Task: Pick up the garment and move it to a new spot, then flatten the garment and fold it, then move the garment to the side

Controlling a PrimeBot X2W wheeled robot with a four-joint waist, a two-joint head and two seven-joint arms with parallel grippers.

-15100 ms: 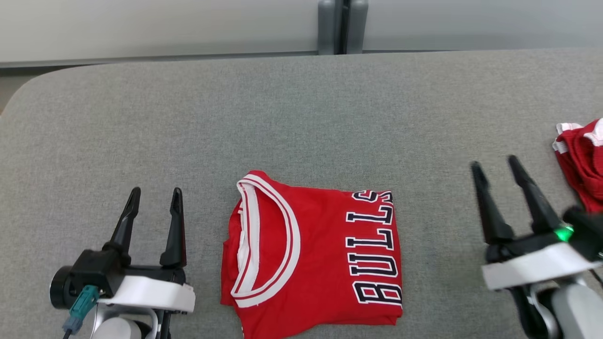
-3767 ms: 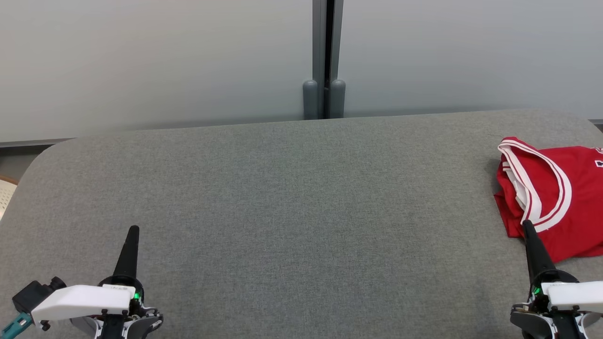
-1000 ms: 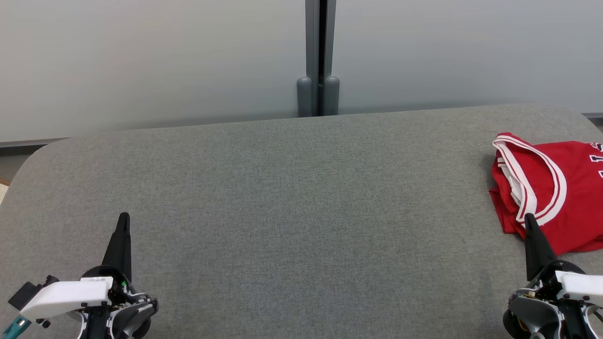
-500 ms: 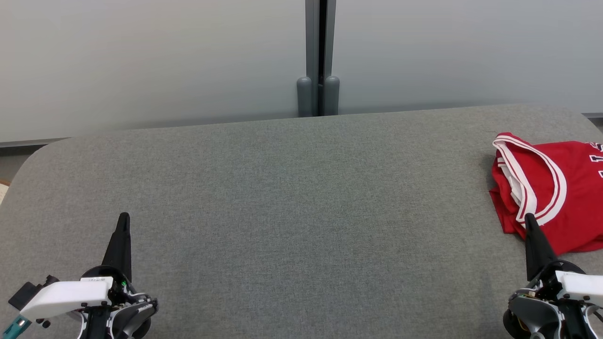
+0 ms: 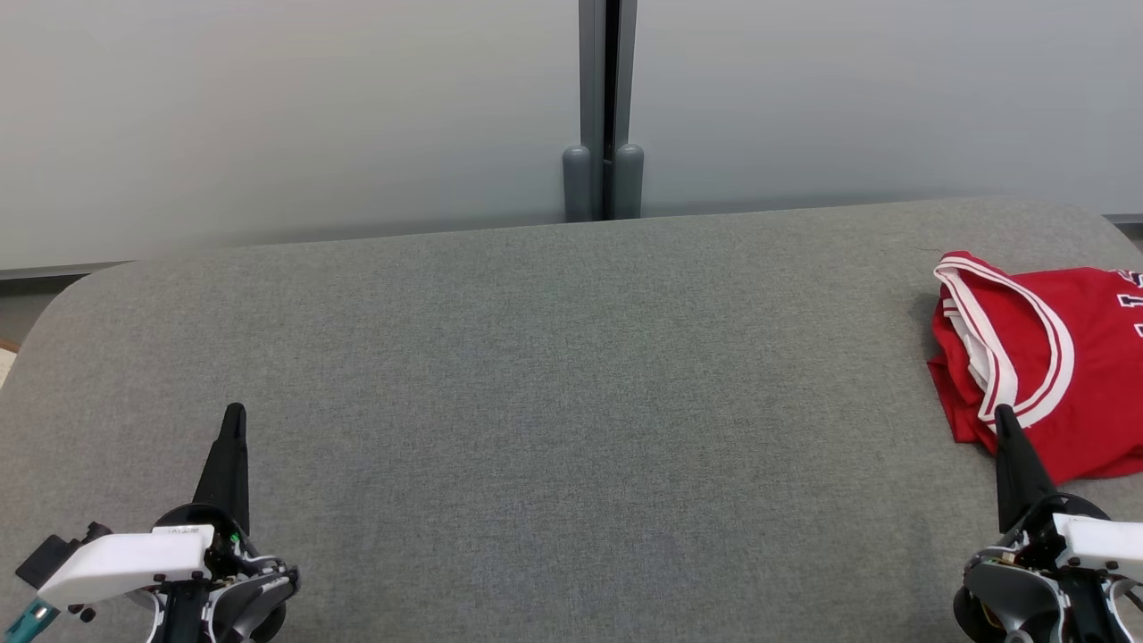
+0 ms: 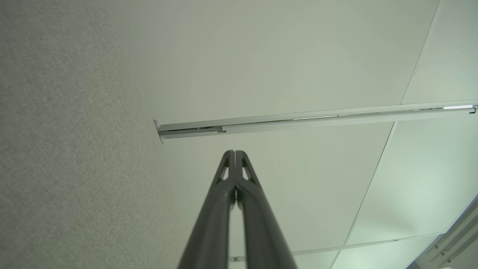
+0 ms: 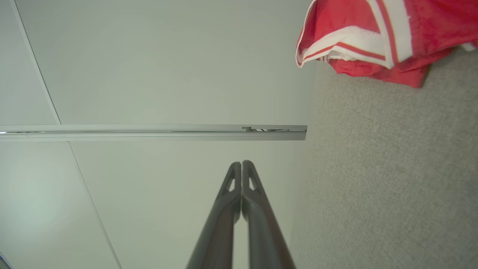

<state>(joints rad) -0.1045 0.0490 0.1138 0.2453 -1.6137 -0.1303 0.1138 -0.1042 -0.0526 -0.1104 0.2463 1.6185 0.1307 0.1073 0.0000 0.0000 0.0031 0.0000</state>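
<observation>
The folded red jersey (image 5: 1063,375) with white-and-red trim lies at the right end of the grey padded table (image 5: 571,402), partly cut off by the head view's right edge; its bunched edge (image 7: 373,41) shows in the right wrist view. My right gripper (image 5: 1005,415) stands at the lower right, shut and empty (image 7: 242,163), its tip overlapping the jersey's near corner in the head view. Far from the jersey, my left gripper (image 5: 234,413) stands at the lower left, shut and empty (image 6: 235,152).
A pale wall with a vertical grey post (image 5: 603,107) runs behind the table's far edge. The table's rounded left corner (image 5: 62,295) is at the upper left. Bare grey fabric stretches between the two grippers.
Since 15 s ago the jersey went from the table's middle to the right end and both grippers shut. Over the last second nothing has moved.
</observation>
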